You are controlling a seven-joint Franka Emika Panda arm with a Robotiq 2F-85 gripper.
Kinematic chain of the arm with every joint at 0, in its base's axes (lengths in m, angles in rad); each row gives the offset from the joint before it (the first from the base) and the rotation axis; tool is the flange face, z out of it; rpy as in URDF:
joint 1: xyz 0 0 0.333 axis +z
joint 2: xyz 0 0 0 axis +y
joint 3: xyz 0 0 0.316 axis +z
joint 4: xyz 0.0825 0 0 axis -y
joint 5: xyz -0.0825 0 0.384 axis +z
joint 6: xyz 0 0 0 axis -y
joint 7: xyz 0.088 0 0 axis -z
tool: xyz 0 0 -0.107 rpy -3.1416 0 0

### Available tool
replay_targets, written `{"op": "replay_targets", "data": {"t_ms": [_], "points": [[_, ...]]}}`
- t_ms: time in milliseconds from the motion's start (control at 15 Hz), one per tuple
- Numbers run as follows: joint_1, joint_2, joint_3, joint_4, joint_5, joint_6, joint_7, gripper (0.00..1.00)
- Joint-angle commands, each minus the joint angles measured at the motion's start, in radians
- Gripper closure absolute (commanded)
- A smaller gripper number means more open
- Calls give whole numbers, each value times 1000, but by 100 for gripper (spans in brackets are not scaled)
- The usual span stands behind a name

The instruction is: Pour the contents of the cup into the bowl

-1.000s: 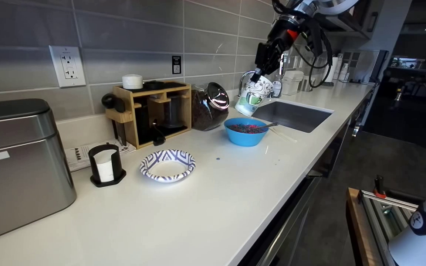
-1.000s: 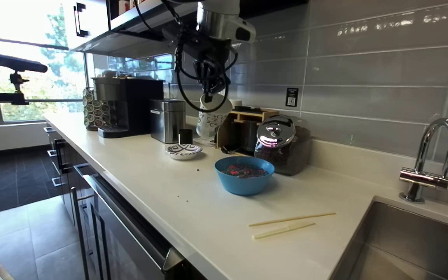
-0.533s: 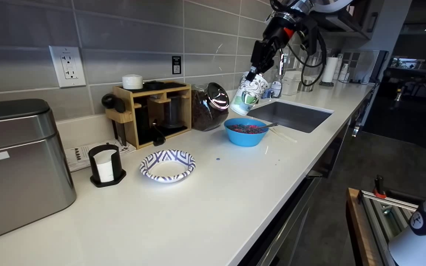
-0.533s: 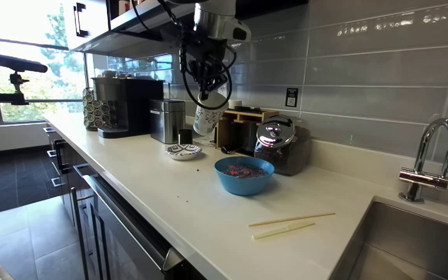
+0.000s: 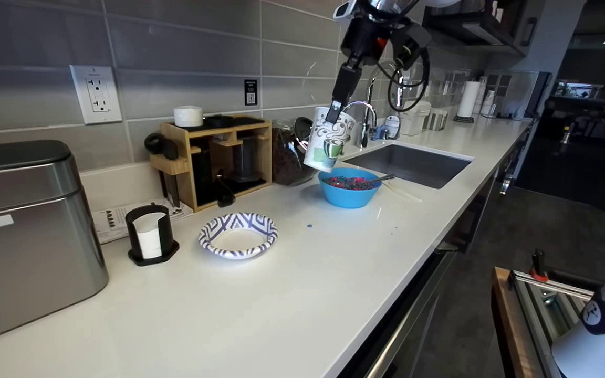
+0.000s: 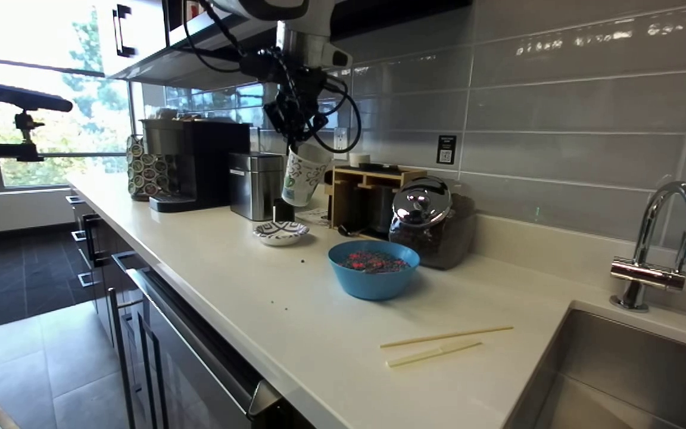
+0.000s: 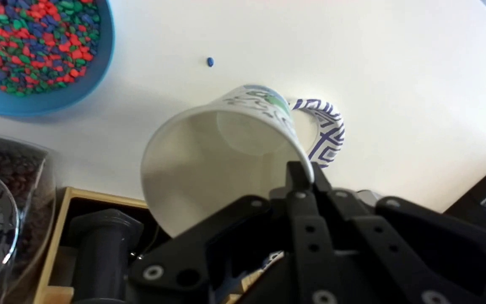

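Note:
My gripper (image 7: 309,174) is shut on the rim of the cup (image 7: 192,169), a white paper cup with a green and grey print. One finger is inside the wall and one outside. The cup hangs tilted in the air with its mouth towards the wrist; its pale inside shows no contents. In both exterior views the cup (image 5: 318,155) (image 6: 302,182) hangs below the gripper (image 5: 333,113) (image 6: 293,143). The bright-blue bowl (image 5: 348,197) (image 6: 373,285) (image 7: 59,101) stands on the counter, holding red, blue and green pebbles and a spoon (image 5: 382,178). The cup is beside the bowl, not over its middle.
A shallow patterned bowl (image 5: 268,239) stands on the counter under the cup in the wrist view (image 7: 331,126). A glass jar (image 5: 288,163) and a wooden organiser (image 5: 184,176) stand along the wall. Two pale sticks (image 6: 447,336) lie near the sink (image 6: 635,351). Loose pebbles lie about.
The gripper and cup have moved left in both exterior views, away from the blue bowl towards the patterned bowl. The cup leans somewhat less. The bowls have not moved.

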Motion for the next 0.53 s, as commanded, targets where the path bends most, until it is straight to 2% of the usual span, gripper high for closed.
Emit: {"op": "replay_targets", "data": {"t_ms": [0, 200, 467], "points": [[31, 73, 25, 50, -97, 6, -74, 100], [41, 128, 59, 74, -192, 20, -119, 100], [39, 193, 93, 78, -323, 115, -154, 100]]}}
